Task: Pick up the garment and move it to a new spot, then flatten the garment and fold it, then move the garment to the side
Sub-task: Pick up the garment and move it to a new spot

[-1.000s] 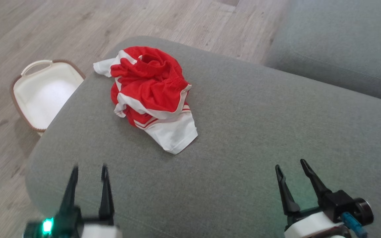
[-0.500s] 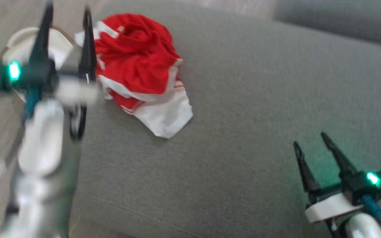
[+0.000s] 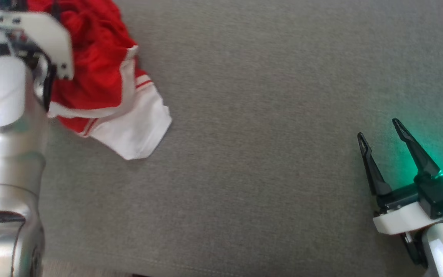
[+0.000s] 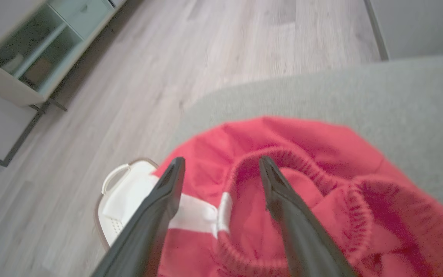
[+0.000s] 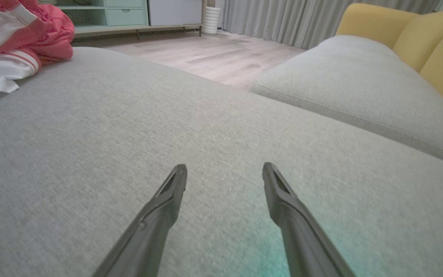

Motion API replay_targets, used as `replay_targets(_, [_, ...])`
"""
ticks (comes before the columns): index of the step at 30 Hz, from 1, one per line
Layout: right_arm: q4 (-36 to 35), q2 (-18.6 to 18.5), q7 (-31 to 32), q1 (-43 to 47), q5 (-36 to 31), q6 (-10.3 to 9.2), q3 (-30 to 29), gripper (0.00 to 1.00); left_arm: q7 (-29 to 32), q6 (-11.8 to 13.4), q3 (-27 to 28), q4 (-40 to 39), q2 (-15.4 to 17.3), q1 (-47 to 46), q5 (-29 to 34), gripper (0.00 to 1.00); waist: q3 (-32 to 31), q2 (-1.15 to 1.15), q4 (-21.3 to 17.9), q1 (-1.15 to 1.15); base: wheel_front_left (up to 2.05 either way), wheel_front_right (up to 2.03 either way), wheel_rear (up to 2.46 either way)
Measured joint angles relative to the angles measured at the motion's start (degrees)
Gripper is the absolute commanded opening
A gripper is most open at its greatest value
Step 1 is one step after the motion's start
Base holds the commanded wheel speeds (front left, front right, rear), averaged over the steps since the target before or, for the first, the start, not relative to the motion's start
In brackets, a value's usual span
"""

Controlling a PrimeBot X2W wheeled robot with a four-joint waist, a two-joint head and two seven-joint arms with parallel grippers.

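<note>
The garment (image 3: 106, 88) is a crumpled red and white pair of shorts lying on the grey cushion (image 3: 263, 115) at the upper left of the head view. My left arm reaches up the left edge over it. In the left wrist view my left gripper (image 4: 221, 165) hangs open just above the red elastic waistband of the garment (image 4: 306, 200), fingers spread, nothing between them. My right gripper (image 3: 379, 129) stands open low over bare cushion at the lower right, far from the garment (image 5: 10, 42), also open in the right wrist view (image 5: 224, 171).
A white basket (image 4: 125, 204) sits on the wooden floor (image 4: 206, 57) beside the cushion's edge, under my left gripper. A second grey cushion (image 5: 360, 84) and yellow backrests (image 5: 429, 42) lie beyond a gap. A pale cabinet (image 4: 33, 50) stands against the wall.
The head camera has tilted down, so the scene shifts up and left. My left arm has swung forward from the lower left to over the garment. The garment lies as before.
</note>
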Motion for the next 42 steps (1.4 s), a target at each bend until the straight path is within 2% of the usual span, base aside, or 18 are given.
replay_targets(2, [-0.15, -0.02, 0.0, -0.1, 0.01, 0.0, -0.11, 1.0, 1.65, -0.07, -0.03, 3.25, 0.85, 0.04, 0.08, 1.0, 1.04, 0.0, -1.17, 0.0, 0.0, 0.0, 0.0])
replay_targets(3, [-0.15, -0.02, 0.0, -0.05, 0.01, 0.0, -0.14, 1.0, 2.09, -0.35, -0.26, 4.57, 1.03, 0.1, 0.11, 0.97, 1.45, 0.0, -1.63, 0.0, 0.0, 0.0, 0.0])
replay_targets(4, [-0.15, -0.02, 0.0, -0.05, 0.01, 0.0, -0.27, 1.0, 2.0, -0.58, -0.71, 5.39, 1.19, 0.2, 0.62, 0.42, 1.81, 0.0, -2.0, 0.0, 0.0, 0.0, 0.0])
replay_targets(5, [-0.16, -0.02, 0.0, -0.06, 0.01, 0.0, -0.42, 1.0, 1.62, -0.64, -1.04, 5.91, 1.24, 0.2, 0.85, 0.0, 2.09, 0.0, -2.25, 0.0, 0.0, 0.0, 0.0])
replay_targets(12, [0.3, 0.56, 0.0, -0.09, 0.01, 0.0, -0.43, 1.0, -7.14, -1.01, -1.64, 6.37, 1.08, -0.1, 0.4, 0.0, 0.53, 0.0, -1.69, -0.01, 0.0, 0.0, 0.0])
replay_targets(17, [1.65, 3.71, 0.0, -0.04, 0.51, 0.0, 0.4, 1.0, -12.4, -2.05, -4.42, 4.94, 0.7, -1.79, 1.51, 0.0, -3.66, 0.0, -1.55, -0.02, 0.0, 0.0, 0.0])
replay_targets(25, [3.87, 9.15, 0.0, 3.33, 0.43, 0.0, 1.49, 1.0, -15.21, -6.13, -12.01, -0.68, -1.48, -2.51, 3.43, 0.0, -13.67, 0.01, -3.6, -0.03, 0.0, 0.0, 0.0])
replay_targets(27, [4.7, 9.93, 0.0, 5.35, 0.45, 0.0, 2.26, 1.0, -15.62, -6.23, -13.9, -2.68, -2.23, -2.41, 2.65, 0.0, -16.41, 0.01, -4.82, -0.03, 0.0, 0.0, 0.0])
replay_targets(32, [5.97, 11.87, 0.0, 8.76, 2.45, 0.0, 2.6, 1.0, -14.55, -6.62, -21.06, -8.7, -3.41, -0.97, -4.01, 0.0, -21.59, 0.01, -10.48, -0.03, 0.0, 0.0, 0.0])
replay_targets(35, [6.08, 12.16, 0.0, 9.11, 3.05, 0.0, 3.1, 1.0, -14.02, -6.62, -24.97, -13.07, -3.49, -0.35, -7.92, 0.0, -23.58, 0.01, -15.02, -0.03, 0.0, 0.0, 0.0])
replay_targets(36, [6.08, 12.34, 0.0, 9.36, 3.63, 0.0, 3.24, 1.0, -14.03, -6.62, -26.89, -15.69, -3.35, -0.41, -10.98, 0.0, -24.72, 0.01, -18.2, -0.03, 0.0, 0.0, 0.0])
replay_targets(42, [5.61, 12.41, 0.0, 9.42, 5.25, 0.0, 3.44, 1.0, -15.41, -6.61, -27.76, -16.85, -3.96, -1.29, -16.89, 0.0, -27.09, 0.01, -27.22, -0.02, 0.0, 0.0, 0.0])
